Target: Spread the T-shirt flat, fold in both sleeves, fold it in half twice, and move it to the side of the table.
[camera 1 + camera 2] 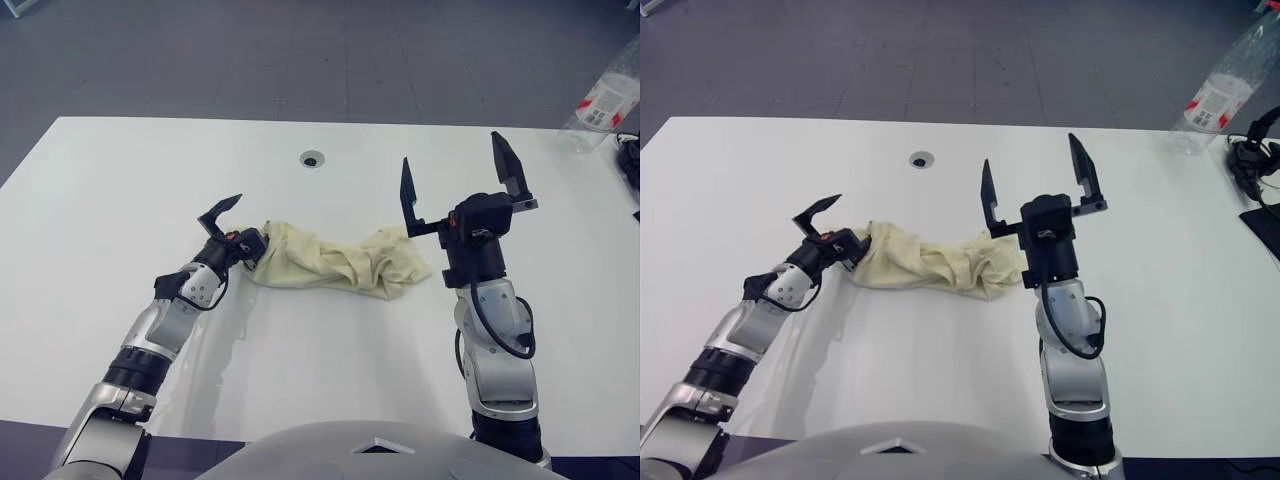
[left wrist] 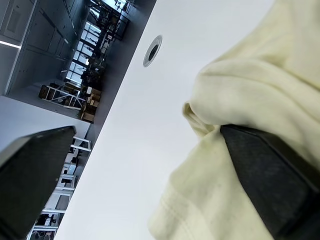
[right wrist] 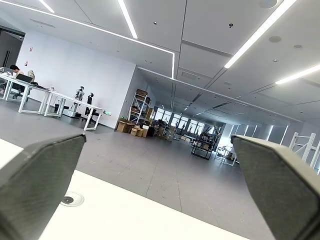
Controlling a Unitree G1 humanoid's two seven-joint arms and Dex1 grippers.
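A cream T-shirt lies crumpled in a long bunch on the middle of the white table. My left gripper is at the shirt's left end and stands open. Its upper finger is raised clear of the cloth, while the lower one presses into the fabric, as the left wrist view shows from close up. My right gripper is held nearly level just beyond the shirt's right end, wide open, fingertips pointing to the far side and slightly up, with nothing between them. In the right wrist view the two fingers frame the room beyond the table.
A round cable hole sits in the table behind the shirt. A clear plastic bottle stands at the far right corner, with black cables near the right edge. Bare tabletop surrounds the shirt on all sides.
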